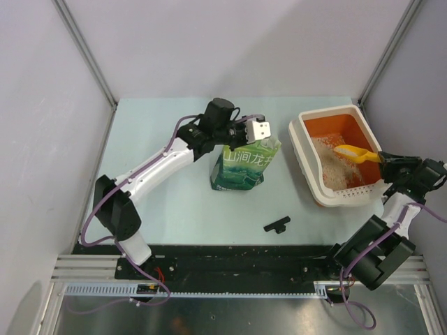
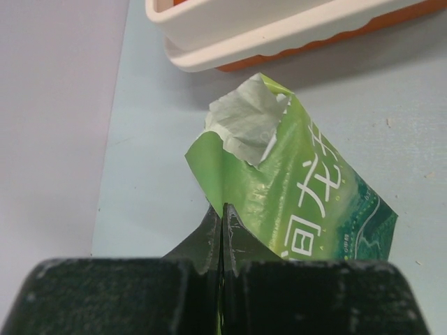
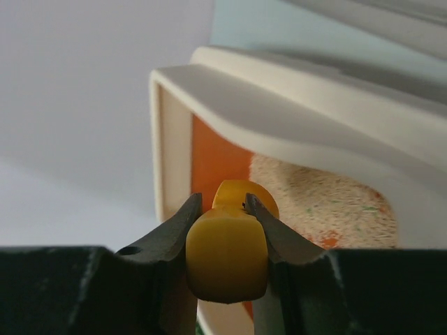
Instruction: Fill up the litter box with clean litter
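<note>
Bolted at the near edge of the counter point(image 1: 174, 202), 2 arms reach away toward the far side. Left of centre, the left end effector point(image 2: 222, 227) is clenched fully on the top edge of a green printed bag point(image 1: 241, 167), with the thin bag material pinched between its 2 dark fingers. That bag sits on the counter, just left of the litter box point(image 1: 304, 157), and the left wrist view shows a torn, crumpled opening point(image 2: 248, 122) at its upper corner. On the right side of the counter, the white-rimmed litter box has the clean litter point(image 1: 334, 167) heaped in its middle and near part, while bare orange floor shows at its far end. At the box's right rim, the right end effector point(image 3: 223, 204) is grasping the thick handle of a yellow-orange scoop point(image 1: 355, 153), 1 finger on each side. Its bowl points left over the litter; whether it carries any granules I cannot tell. Between the arms, toward the near edge, 1 small black T-shaped piece point(image 1: 276, 225) lies by itself on the counter.
</note>
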Motion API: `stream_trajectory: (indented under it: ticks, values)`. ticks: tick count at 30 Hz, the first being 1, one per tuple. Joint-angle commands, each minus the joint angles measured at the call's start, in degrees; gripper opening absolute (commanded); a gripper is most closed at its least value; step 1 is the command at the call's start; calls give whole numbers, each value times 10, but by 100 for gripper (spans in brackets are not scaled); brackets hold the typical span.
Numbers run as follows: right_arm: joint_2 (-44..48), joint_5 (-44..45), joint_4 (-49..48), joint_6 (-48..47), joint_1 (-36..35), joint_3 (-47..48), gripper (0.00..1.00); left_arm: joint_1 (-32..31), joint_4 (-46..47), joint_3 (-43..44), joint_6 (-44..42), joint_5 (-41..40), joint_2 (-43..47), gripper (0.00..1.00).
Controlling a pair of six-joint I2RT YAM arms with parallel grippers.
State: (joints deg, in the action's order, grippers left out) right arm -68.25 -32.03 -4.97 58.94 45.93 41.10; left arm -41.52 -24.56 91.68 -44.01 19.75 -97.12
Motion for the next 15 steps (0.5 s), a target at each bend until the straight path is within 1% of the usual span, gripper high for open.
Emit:
stream_trajectory:
  ticks: [1,5,8,12,15]
  values:
    - [18,104,75,-73,-19,54,0,-10,29,-18,10,46,34,0]
    - [-4,151,93,-111,-49,106,0,-10,30,-32,14,49,47,0]
    - [-21,200,84,-143,-79,146,0,-10,29,-35,20,49,49,0]
    - [-66,257,77,-190,-116,195,0,-10,29,-39,25,53,54,0]
    - [-89,272,66,-216,-129,229,0,-10,30,-43,23,53,61,0]
